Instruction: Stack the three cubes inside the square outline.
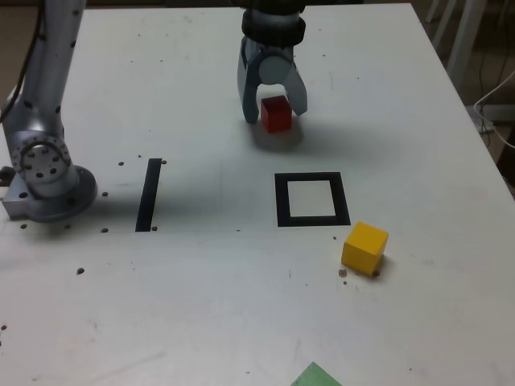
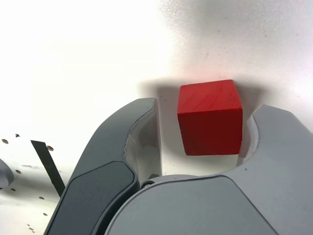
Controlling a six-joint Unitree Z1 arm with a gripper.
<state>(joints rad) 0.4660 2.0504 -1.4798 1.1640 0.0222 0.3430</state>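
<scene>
- Red cube (image 2: 210,120): solid red, its upper face brighter, its side darker.
- Yellow cube (image 1: 364,248): plain orange-yellow, lighter on top.
- Green cube (image 1: 316,376): pale green on the part in view.
- Square outline (image 1: 282,201): black border, white centre.
- Tape strip (image 1: 149,195): plain black.
- Surface (image 1: 201,305): off-white, dotted with brown and dark spots.
- Hand (image 2: 195,205): two-tone grey, dark-edged.
</scene>
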